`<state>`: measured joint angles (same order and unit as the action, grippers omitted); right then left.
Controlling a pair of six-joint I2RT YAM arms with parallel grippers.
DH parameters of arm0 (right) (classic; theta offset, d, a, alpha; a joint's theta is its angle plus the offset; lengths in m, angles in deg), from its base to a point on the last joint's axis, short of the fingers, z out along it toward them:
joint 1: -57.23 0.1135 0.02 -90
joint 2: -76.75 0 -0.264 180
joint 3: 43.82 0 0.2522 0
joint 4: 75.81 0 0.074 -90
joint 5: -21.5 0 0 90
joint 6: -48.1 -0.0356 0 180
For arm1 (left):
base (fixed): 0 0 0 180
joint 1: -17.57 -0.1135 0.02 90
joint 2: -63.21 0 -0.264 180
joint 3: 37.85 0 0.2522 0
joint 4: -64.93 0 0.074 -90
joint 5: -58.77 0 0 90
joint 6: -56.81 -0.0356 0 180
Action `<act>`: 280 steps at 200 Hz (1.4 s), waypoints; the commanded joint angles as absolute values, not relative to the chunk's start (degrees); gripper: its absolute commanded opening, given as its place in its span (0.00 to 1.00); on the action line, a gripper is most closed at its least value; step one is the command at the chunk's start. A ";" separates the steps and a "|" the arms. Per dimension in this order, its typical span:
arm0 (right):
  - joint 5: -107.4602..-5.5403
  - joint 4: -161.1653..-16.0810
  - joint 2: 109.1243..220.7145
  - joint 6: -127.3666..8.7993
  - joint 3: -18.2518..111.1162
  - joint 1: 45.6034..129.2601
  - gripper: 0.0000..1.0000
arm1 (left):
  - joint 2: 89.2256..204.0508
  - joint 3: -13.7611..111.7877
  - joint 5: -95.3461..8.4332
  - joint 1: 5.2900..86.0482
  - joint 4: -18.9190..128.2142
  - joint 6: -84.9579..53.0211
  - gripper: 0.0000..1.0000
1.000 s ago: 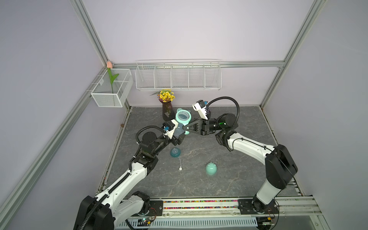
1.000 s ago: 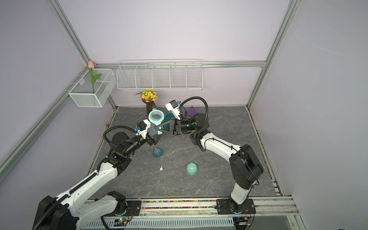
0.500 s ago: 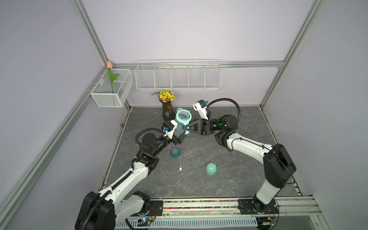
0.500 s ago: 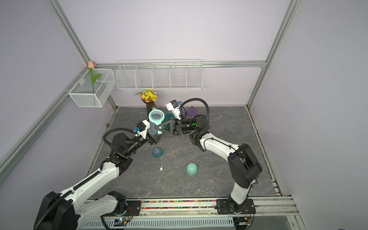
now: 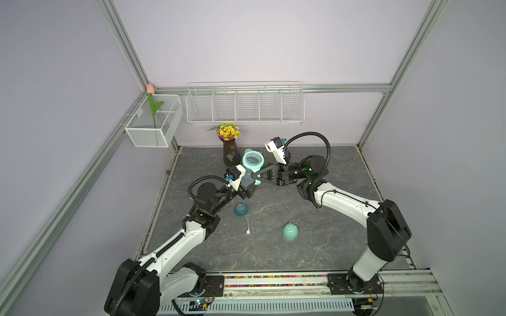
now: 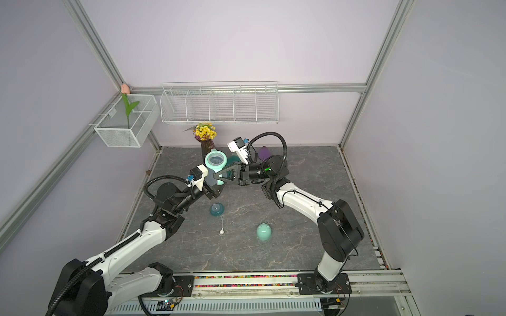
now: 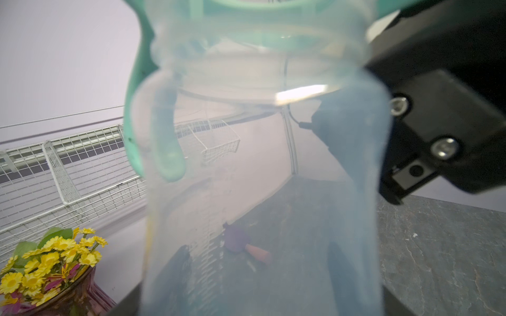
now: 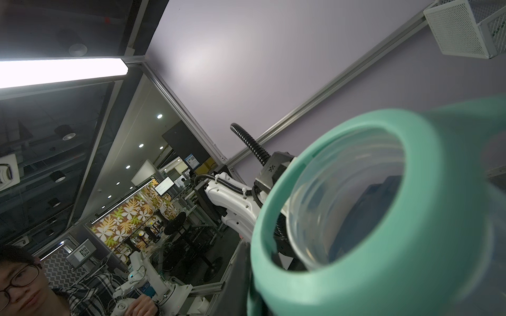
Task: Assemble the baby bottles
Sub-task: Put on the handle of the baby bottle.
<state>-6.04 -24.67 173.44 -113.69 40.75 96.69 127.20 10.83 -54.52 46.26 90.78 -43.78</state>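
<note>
On the surface (image 5: 328, 240): one mint eared dome cap (image 5: 290, 231), one thin white straw (image 5: 247, 225), one teal nipple collar (image 5: 241, 210), seen in top views only. Beyond, left jaws clamp one frosted bottle body (image 5: 247, 179); right jaws pinch its mint two-handled ring (image 5: 253, 161).

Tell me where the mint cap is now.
In both top views the mint cap sits on the table, front middle, right of the white straw, touching nothing else.
</note>
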 commanded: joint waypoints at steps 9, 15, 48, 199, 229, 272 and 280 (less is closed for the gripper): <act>-5.64 -27.40 170.64 -110.13 40.61 96.87 0.07 | 127.96 12.65 -55.52 46.77 92.82 -42.81 0.00; -5.62 -27.31 170.52 -110.03 40.58 96.80 0.07 | 127.91 12.65 -55.51 46.76 92.69 -42.78 0.00; -5.38 -27.50 170.34 -110.02 40.96 96.87 0.07 | 127.61 12.27 -55.48 46.75 92.20 -43.14 0.00; -7.03 -17.72 175.60 -117.45 39.56 96.87 0.10 | 127.00 11.99 -55.31 46.75 100.48 -37.86 0.00; -7.35 -15.57 176.68 -119.30 39.64 96.83 0.11 | 126.94 11.33 -55.25 46.75 103.98 -35.91 0.00; -7.34 -16.80 177.04 -119.17 39.55 96.87 0.13 | 124.75 11.94 -53.81 46.75 101.64 -36.36 0.00; -7.40 -17.25 176.86 -118.99 39.38 96.87 0.17 | 124.39 12.16 -53.68 46.75 100.67 -36.48 0.00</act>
<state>-7.62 -17.24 175.95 -117.73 40.42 97.09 127.15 10.83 -55.46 46.76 96.22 -38.12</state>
